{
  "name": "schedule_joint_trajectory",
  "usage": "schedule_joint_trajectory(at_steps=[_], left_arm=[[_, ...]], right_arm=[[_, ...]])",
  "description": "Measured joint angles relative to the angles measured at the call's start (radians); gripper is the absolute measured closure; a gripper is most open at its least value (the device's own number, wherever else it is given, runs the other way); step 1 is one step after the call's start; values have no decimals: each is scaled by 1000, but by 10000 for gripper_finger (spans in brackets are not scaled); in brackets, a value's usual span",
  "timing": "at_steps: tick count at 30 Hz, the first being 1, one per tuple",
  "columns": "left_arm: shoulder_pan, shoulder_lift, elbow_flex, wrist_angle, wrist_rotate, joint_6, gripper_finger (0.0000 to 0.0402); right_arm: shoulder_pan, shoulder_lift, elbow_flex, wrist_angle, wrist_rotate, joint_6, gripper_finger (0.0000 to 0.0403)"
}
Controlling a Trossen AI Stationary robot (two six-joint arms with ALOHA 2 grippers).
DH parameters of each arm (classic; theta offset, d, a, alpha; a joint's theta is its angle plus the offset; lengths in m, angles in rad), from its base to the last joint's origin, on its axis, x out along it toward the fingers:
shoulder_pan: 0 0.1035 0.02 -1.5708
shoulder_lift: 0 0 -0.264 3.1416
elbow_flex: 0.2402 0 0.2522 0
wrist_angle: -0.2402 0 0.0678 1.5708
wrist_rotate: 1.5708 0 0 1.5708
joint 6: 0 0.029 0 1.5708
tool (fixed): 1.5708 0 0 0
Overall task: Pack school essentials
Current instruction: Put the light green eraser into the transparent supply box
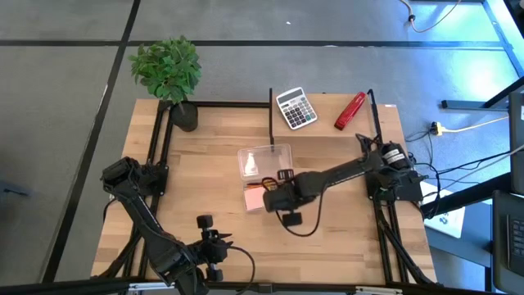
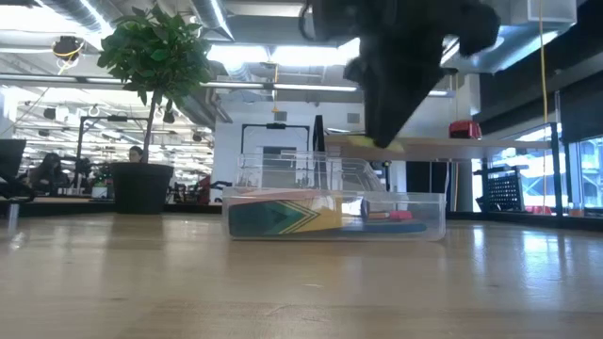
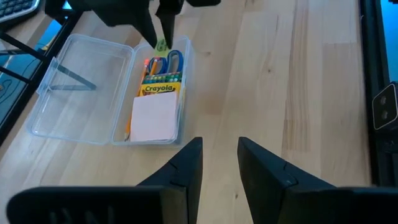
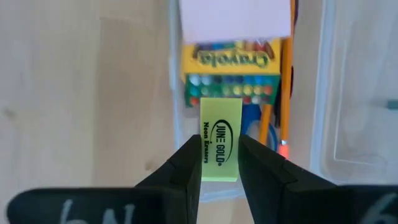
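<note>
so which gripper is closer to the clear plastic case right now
Right. The right gripper, shut on a yellow eraser, hangs just above the case. The left gripper waits near the table's front edge, well short of it.

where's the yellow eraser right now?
Pinched in the right gripper, the yellow eraser hangs above the clear case, over its scissors end beside the crayon box, mid-table in the high view.

The right gripper (image 1: 274, 199) covers part of the clear box (image 1: 260, 157). Beneath it, the scissors (image 4: 252, 121) show only partly.
</note>
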Motion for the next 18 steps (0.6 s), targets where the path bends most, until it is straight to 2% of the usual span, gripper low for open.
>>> schedule_joint_trajectory(at_steps=[18], left_arm=[[43, 0, 0, -2, -30, 8, 308]], right_arm=[[-45, 0, -163, 135, -27, -80, 302]])
